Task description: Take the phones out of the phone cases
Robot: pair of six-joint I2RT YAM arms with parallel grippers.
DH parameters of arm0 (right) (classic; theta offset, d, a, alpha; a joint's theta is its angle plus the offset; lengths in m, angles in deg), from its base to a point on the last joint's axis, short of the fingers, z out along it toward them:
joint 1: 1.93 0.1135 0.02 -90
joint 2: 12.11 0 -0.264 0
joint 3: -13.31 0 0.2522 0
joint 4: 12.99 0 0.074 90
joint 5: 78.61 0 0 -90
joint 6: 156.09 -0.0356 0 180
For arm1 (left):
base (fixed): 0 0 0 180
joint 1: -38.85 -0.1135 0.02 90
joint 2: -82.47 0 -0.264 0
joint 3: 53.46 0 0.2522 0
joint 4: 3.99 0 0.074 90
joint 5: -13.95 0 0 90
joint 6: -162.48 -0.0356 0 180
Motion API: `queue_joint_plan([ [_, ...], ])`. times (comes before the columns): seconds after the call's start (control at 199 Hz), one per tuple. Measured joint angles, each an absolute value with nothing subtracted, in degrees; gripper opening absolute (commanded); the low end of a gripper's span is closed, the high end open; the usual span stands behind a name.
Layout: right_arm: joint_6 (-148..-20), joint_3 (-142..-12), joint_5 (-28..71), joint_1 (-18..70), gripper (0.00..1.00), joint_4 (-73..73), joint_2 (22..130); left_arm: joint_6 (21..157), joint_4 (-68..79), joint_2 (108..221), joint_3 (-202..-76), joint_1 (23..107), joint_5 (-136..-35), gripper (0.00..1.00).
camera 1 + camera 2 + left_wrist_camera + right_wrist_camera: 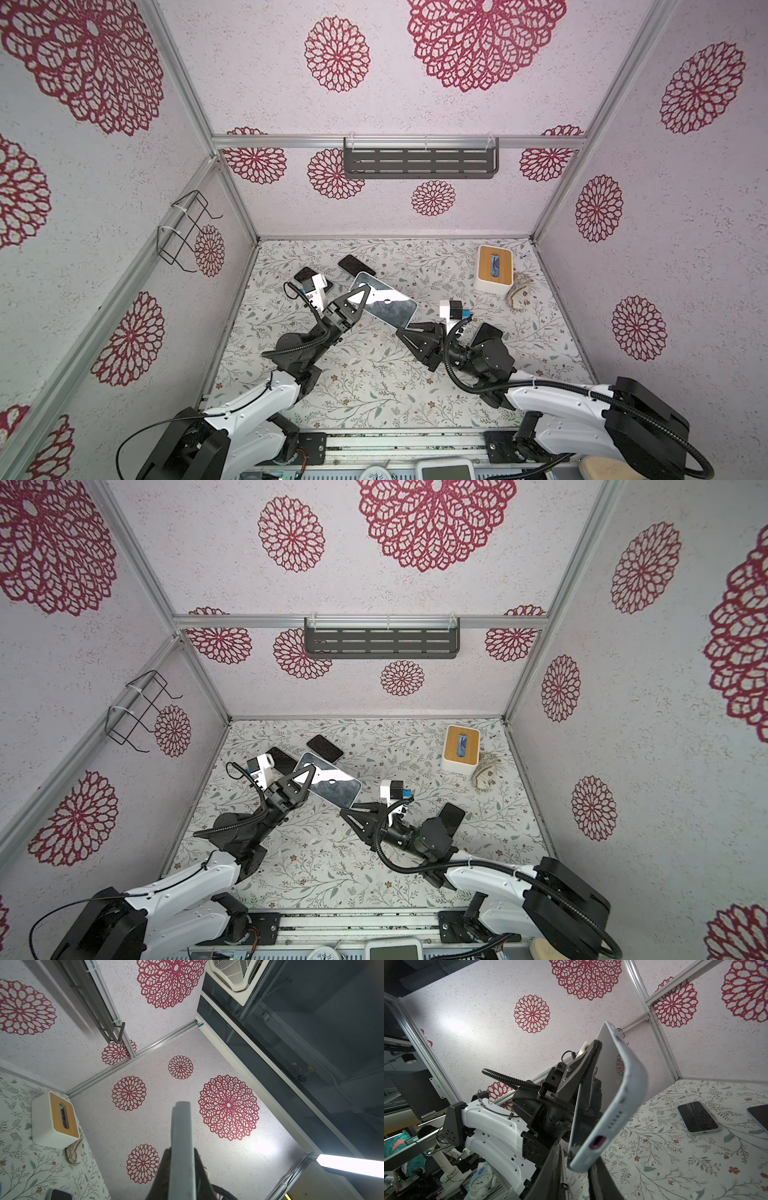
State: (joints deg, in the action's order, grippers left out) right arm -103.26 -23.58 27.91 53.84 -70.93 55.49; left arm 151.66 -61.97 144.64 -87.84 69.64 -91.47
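Counted four phones: one cased phone (384,305) off the table (374,374) and three lying flat on it, namely far phone (356,264), left phone (304,274) and right phone (487,332). Also logged one tissue box (494,268), one woven object (519,295), one slotted shelf (419,162) and one wire rack (183,232). Arms numbered two: left arm (249,407) and right arm (552,403).

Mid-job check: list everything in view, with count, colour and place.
Light blue cased phone: 1, light blue, held above table.
Dark-screened flat phones: 3, black, on table.
White tissue box with wooden lid: 1, white-tan, back right.
Woven beige object: 1, beige, beside tissue box.
Grey slotted shelf: 1, grey, back wall.
Black wire rack: 1, black, left wall.
Floral table cover: 1, white-green, underneath.
Left gripper: 1, black, shut on cased phone.
Right gripper: 1, black, at case's corner, grip unclear.
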Motion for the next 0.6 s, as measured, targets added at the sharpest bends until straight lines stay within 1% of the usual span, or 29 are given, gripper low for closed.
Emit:
queue_joint_plan([
  [0.121,-103.1,-23.6,27.9,53.7,0.21,-70.7,55.5,151.9,-61.7,144.6,-87.8,70.0,-91.0,0.00],
  [0.216,-102.2,-23.6,27.9,53.7,0.19,-68.7,55.2,152.4,-58.6,143.6,-87.9,70.2,-90.5,0.00],
  [0.438,-97.0,-25.0,27.7,53.8,0.16,-59.1,51.0,151.8,-41.3,135.9,-90.7,71.0,-88.9,0.00],
  [0.604,-91.4,-27.4,27.5,54.3,0.14,-51.4,47.3,151.4,-33.0,132.6,-93.9,71.6,-88.8,0.00],
])
